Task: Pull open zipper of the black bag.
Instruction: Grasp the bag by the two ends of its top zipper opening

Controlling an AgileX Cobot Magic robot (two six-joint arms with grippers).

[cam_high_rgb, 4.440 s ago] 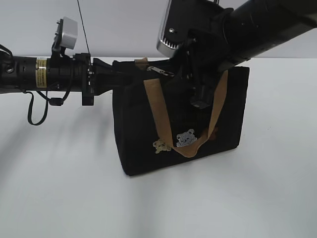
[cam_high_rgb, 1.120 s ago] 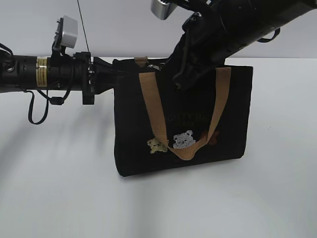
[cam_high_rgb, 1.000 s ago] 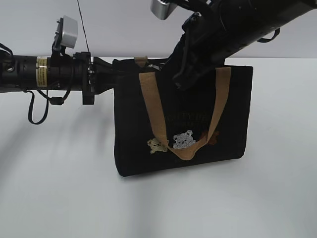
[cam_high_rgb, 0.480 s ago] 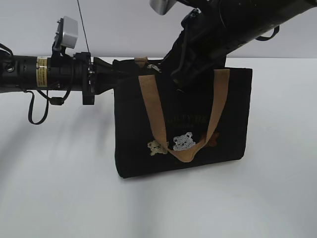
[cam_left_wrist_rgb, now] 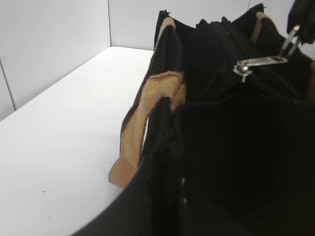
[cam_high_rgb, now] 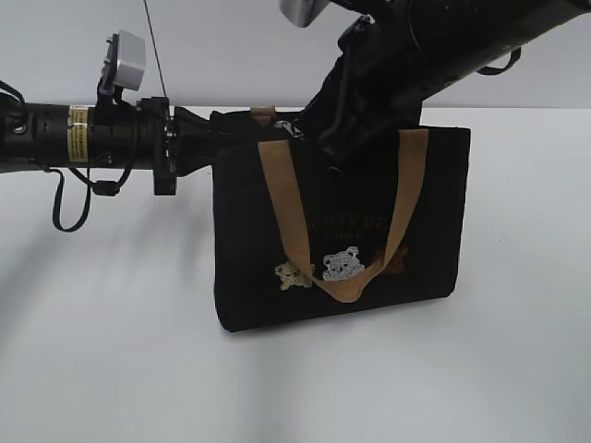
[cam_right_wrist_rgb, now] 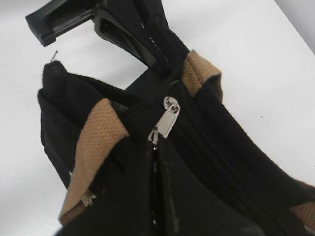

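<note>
While the white table [cam_high_rgb: 111,369] carries it, the black bag [cam_high_rgb: 434,221] stands upright between the two arms. From the bag's end, the left gripper [cam_high_rgb: 205,138] pinches the fabric at the top corner, jaws nearly together. Coming down from above, the right gripper [cam_left_wrist_rgb: 301,27] is pressed shut on the oval loop (tab end) of the zipper [cam_right_wrist_rgb: 166,120], whose silver pull lies just below its fingertips.
</note>
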